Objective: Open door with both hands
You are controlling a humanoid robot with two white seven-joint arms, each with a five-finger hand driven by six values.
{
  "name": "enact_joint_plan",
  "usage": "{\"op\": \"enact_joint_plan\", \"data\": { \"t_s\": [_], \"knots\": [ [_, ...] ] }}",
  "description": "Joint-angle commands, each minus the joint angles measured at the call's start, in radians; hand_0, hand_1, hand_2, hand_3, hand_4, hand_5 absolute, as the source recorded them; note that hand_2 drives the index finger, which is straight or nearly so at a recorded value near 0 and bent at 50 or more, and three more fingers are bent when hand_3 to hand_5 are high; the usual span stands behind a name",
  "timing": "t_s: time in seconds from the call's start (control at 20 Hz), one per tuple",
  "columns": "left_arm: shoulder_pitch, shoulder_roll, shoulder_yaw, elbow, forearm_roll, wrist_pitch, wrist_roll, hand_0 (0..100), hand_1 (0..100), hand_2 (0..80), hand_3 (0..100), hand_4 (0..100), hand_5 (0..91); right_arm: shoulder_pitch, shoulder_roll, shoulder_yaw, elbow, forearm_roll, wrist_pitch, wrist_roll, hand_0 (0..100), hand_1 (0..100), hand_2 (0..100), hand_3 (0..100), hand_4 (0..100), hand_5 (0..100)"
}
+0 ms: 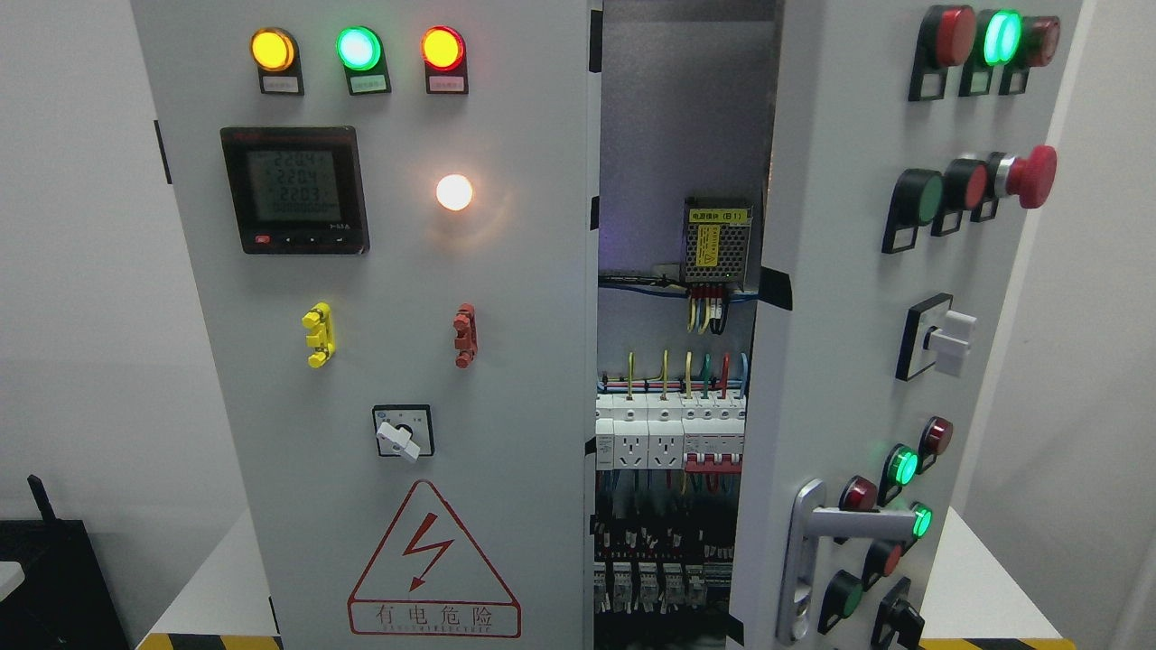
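Note:
A grey electrical cabinet fills the head view. Its left door (379, 271) is shut and carries four lit lamps, a black meter (295, 190), a rotary switch (404, 435) and a red warning triangle. The right door (867, 343) stands swung partly open toward me, with a silver lever handle (844, 533) near its lower edge and many push buttons. The gap between the doors shows the inside (677, 361): a power supply, wires and rows of breakers. No robot hand or arm shows anywhere in the view.
The cabinet stands on a white table (984, 587) with yellow-black tape along its front edge. A dark object (54, 578) sits at the lower left. White walls lie on both sides.

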Motion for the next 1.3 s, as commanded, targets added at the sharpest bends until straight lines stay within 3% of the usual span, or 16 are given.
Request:
{"op": "enact_joint_plan", "data": {
  "t_s": [0.0,0.6,0.75,0.85,0.95,1.05,1.25],
  "knots": [
    [0.0,-0.034,0.0,0.0,0.0,0.001,0.0,12,39,0.0,0,0,0.0,0.0,0.0,0.0,0.0,0.0,0.0,0.0,12,39,0,0,0,0],
    [0.0,-0.034,0.0,0.011,0.002,0.002,0.0,12,39,0.0,0,0,0.0,0.0,0.0,0.0,0.0,0.0,0.0,0.0,12,39,0,0,0,0],
    [0.018,-0.031,0.003,-0.062,0.046,-0.002,-0.063,12,39,0.0,0,0,0.0,0.0,0.0,0.0,0.0,0.0,0.0,0.0,12,39,0,0,0,0],
    [0.18,0.087,0.082,-0.369,0.118,-0.009,-0.193,12,39,0.0,0,0,0.0,0.0,0.0,0.0,0.0,-0.002,0.0,0.0,12,39,0,0,0,0],
    [0.317,0.19,0.19,-0.729,0.191,-0.013,-0.386,12,39,0.0,0,0,0.0,0.0,0.0,0.0,0.0,0.0,0.0,0.0,12,39,0,0,0,0],
    [0.459,0.289,0.356,-1.024,0.3,-0.024,-0.55,12,39,0.0,0,0,0.0,0.0,0.0,0.0,0.0,0.0,0.0,0.0,12,39,0,0,0,0],
    [0.655,0.495,0.624,-1.338,0.654,-0.142,-0.773,12,39,0.0,0,0,0.0,0.0,0.0,0.0,0.0,0.0,0.0,0.0,12,39,0,0,0,0]
  ]
}}
